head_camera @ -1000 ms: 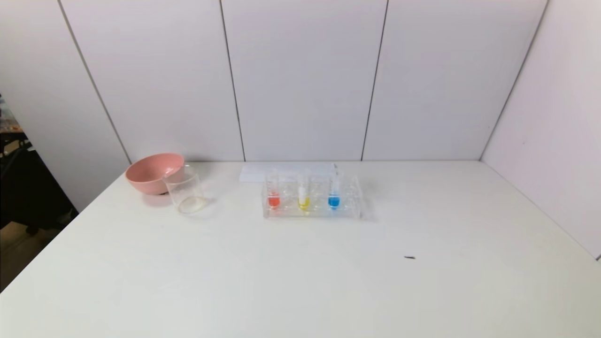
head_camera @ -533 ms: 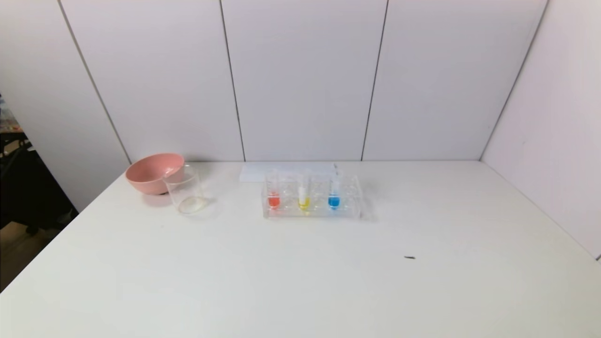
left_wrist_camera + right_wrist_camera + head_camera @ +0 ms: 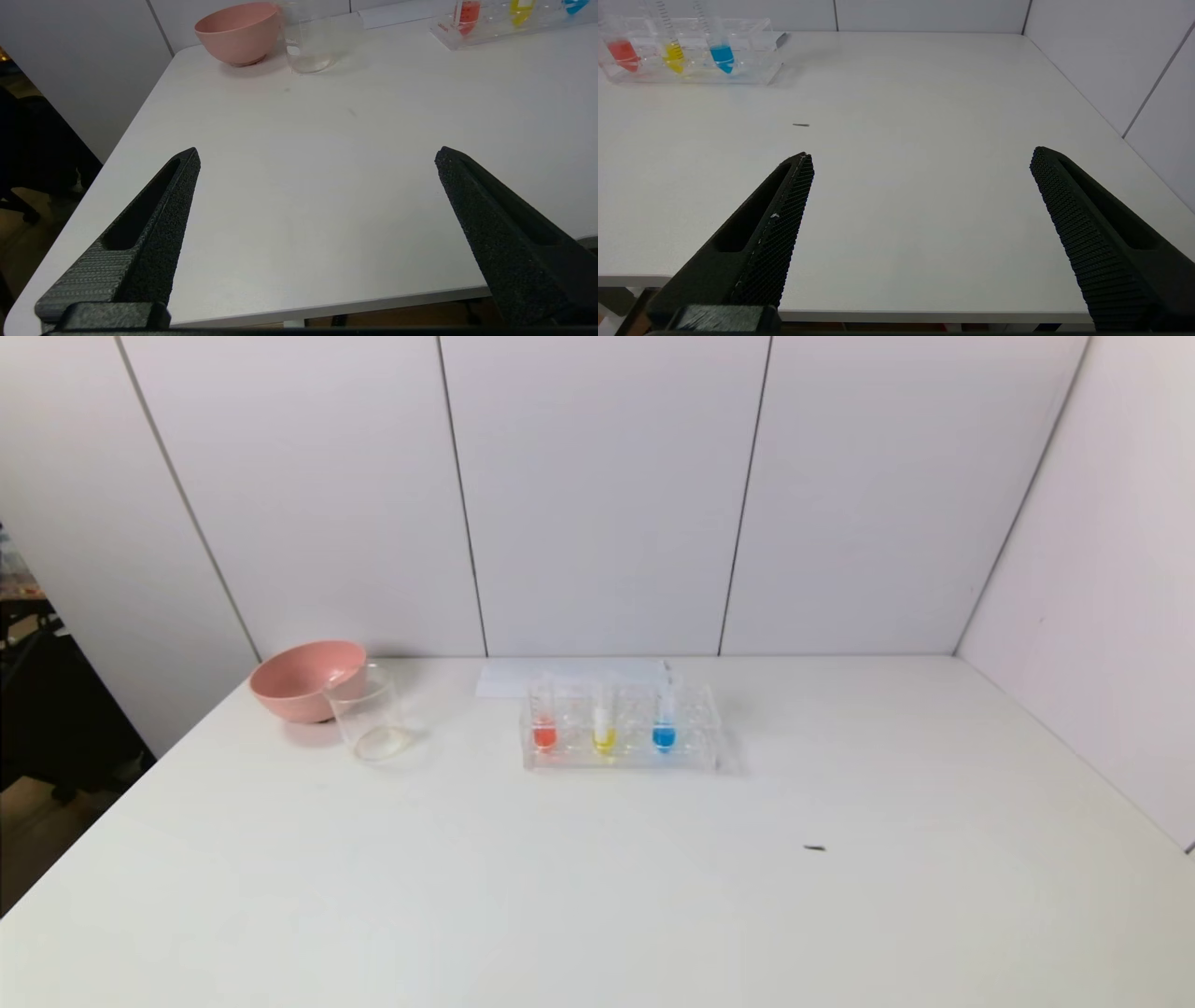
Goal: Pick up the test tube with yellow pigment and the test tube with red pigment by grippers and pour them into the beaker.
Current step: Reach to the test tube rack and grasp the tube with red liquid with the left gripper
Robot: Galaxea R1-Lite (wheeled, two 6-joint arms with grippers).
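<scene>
Nothing has moved on the counter since the 2 earlier head pictures; rack, bowl and beaker stand as they did, and no arm enters this view.

From the head: the clear rack stands near the far middle of the counter and carries 3 upright tubes. The test tube with red pigment is the one most to the robot's left, the test tube with yellow pigment is in the middle, and the blue-tipped tube is to the right. The beaker stands to the left of the rack, just beside the pink bowl.

From the left wrist: the left pincer hangs over the near edge with its jaws wide apart and nothing between them. Beaker and red tube lie far ahead of it.

From the right wrist: the right pincer is also wide apart and empty at the near edge; the rack lies far ahead, toward the robot's left.

I judge that both tubes stand vertical, so each pincer must reach forward and close across the tube; the left arm seems nearer to the red one.
</scene>
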